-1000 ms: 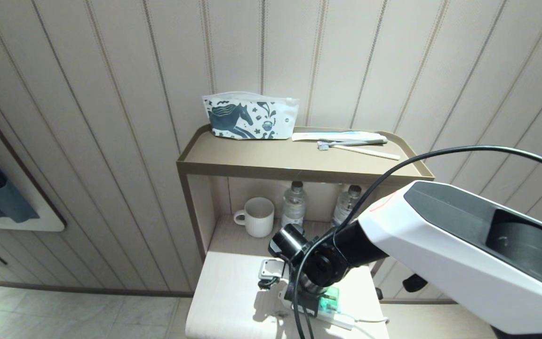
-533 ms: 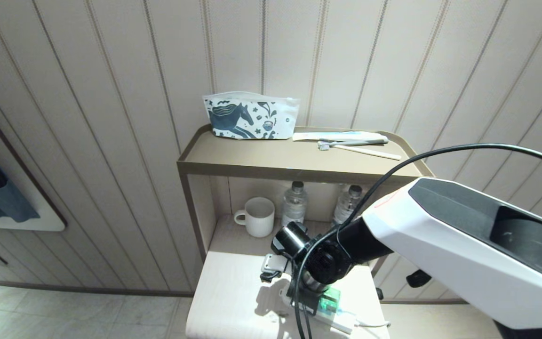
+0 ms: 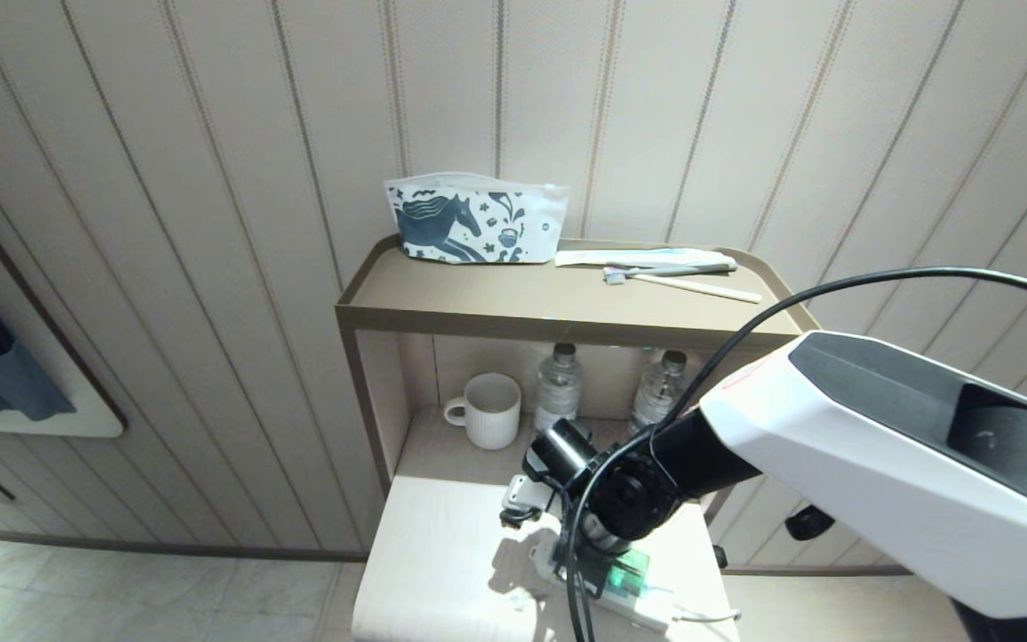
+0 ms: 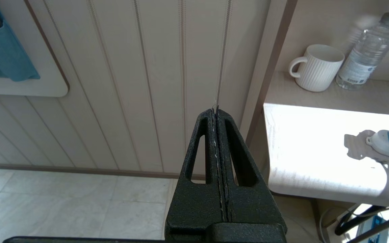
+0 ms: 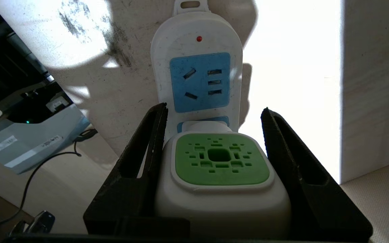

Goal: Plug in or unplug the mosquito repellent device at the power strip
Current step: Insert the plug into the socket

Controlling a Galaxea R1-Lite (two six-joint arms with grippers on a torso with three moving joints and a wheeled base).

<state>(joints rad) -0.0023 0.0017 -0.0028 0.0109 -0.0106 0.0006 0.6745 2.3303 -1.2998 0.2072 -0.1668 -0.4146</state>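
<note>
Right end effector (image 5: 214, 168) grasping mosquito repellent device (image 5: 221, 175) over power strip (image 5: 198, 64), left clenched (image 4: 217, 113).

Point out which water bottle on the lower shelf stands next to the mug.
The left bottle: it stands right beside the white ribbed mug. The other bottle stands further right, by the right arm's cable.
</note>
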